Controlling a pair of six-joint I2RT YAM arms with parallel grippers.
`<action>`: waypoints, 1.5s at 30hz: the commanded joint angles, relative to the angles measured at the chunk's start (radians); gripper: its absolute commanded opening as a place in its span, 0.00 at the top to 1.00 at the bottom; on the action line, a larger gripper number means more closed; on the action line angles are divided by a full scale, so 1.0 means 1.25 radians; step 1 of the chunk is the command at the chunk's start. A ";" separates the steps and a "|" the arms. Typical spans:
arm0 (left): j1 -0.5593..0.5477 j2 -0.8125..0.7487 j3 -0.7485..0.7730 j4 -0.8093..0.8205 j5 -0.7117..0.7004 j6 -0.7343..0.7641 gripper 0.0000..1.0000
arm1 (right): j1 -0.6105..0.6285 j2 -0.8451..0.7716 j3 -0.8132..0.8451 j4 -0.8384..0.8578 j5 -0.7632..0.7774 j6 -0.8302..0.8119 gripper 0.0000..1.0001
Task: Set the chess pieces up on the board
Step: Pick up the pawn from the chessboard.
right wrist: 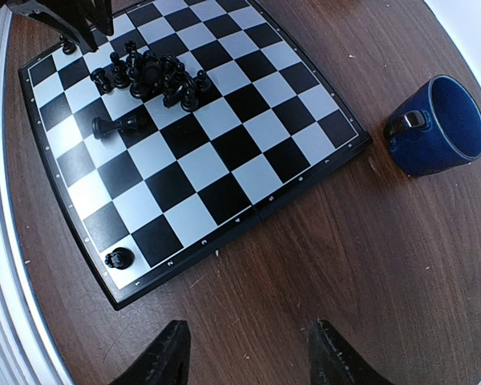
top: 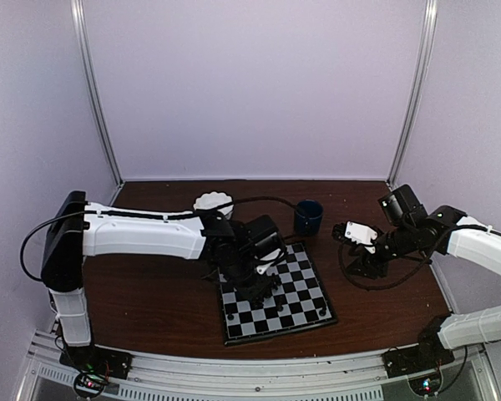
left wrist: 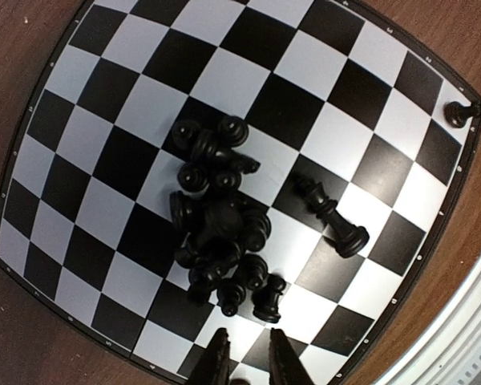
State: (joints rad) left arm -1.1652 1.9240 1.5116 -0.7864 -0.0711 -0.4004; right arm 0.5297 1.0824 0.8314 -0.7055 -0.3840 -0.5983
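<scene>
Over the board (left wrist: 224, 80), a claw hangs by the heap

At board centre the chess pieces (left wrist: 220, 224) lie jumbled, so sorting looks barely begun; 1 fallen piece (left wrist: 333, 216) lies at 3 o'clock of the heap, and 1 rook (left wrist: 461, 112) stands upright in the corner at 2 o'clock. The left gripper (left wrist: 248, 361), at 6 o'clock of the heap, has its fingers slightly parted and empty, likely lining up a pick. The right gripper (right wrist: 252, 353) waits wide apart and empty off the board, probably keeping clear. Edge numbers can be read; no brand shows.
</scene>
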 commanded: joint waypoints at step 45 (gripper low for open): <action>0.027 0.001 0.005 -0.067 -0.029 -0.049 0.97 | -0.005 -0.007 -0.011 0.009 0.004 -0.004 0.47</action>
State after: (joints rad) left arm -1.1385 2.0167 1.5356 -0.8402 -0.0757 -0.4553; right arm 0.5297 1.0824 0.8310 -0.7055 -0.3840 -0.5991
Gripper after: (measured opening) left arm 0.064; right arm 0.526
